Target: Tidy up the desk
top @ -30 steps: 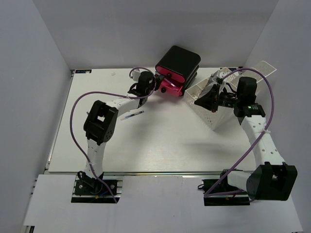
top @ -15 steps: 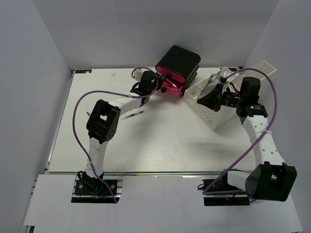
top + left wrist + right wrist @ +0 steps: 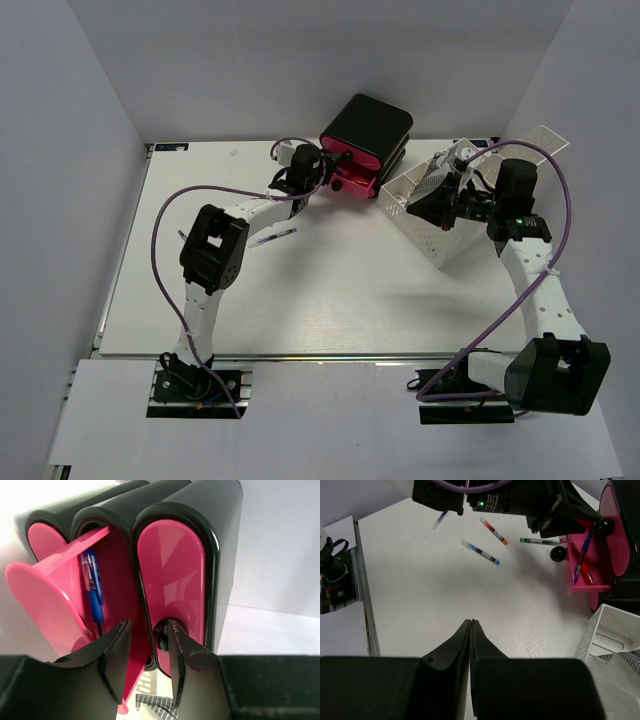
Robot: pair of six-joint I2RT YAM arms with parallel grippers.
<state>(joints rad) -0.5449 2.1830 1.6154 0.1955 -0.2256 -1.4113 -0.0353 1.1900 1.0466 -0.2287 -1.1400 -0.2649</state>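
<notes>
Left end effector (image 3: 149, 650) jaws apart, over open drawer on pink-black drawer unit (image 3: 365, 125). Right end effector (image 3: 471, 626) pinched together, empty, above bench (image 3: 330, 290). Bench lay under both arms, loose pens (image 3: 480, 551) scattered on it. Risk: finger could snag open drawer (image 3: 45, 605), dragging unit. No legible writing.

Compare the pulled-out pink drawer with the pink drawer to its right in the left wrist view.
The pulled-out drawer juts from the black casing; the right drawer sits flush. The pulled-out drawer shows a blue pen inside; the right drawer's contents are hidden. The right drawer's black knob lies partly hidden behind the left gripper's right fingertip; the pulled-out drawer's knob stands free. Both have glossy pink fronts.
</notes>
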